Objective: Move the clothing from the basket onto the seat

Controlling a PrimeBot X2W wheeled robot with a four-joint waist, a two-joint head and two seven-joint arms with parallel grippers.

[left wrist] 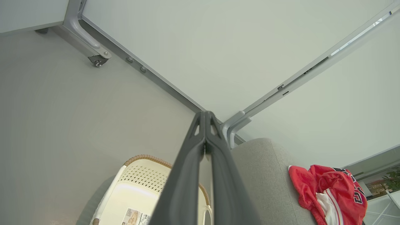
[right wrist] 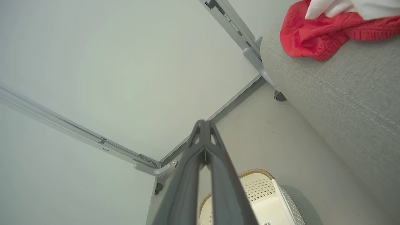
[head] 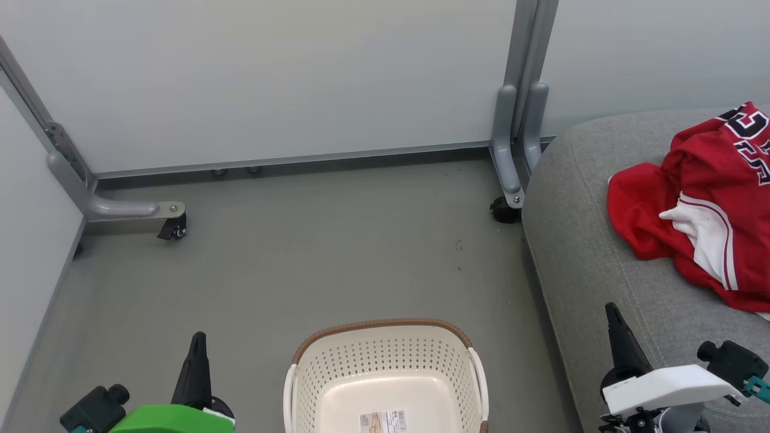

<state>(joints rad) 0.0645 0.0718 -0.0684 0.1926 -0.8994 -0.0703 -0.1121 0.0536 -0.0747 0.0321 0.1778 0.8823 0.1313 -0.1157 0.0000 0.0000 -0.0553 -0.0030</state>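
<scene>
1. Grippers come nearest. The left gripper [head: 197, 340] hangs just left of the basket [head: 379, 325], its two fingers pressed together on nothing. The right gripper [head: 613, 313] is equally closed and empty, over the near corner of the seat [head: 577, 258].
2. The basket stands on the floor [head: 301, 252] between the two grippers. We see nothing in it but a printed label [head: 383, 421] on its bottom.
3. The seat sits close by on the basket's right. The clothing [head: 692, 180] lies on top in one heap, a lettered jersey and a red piece with white trim. It is set back from the rounded front edge and runs out of the head view on the right. We judge the task as good as done.
4. We see three risks:
   - We cannot tell whether the hidden part of the heap overhangs the seat; if it does, it could slide off.
   - A sweep of the right gripper across the cushion could catch a fold and drag it toward the edge.
   - A careless left arm could knock the light basket aside.
5. We see no obstacle on the grey floor between basket and seat.
6. Pale panels [head: 271, 78] stand farthest off, on grey posts with castors. One post [head: 517, 120] plants its foot beside the seat's far corner and would crowd a wide swing there.
</scene>
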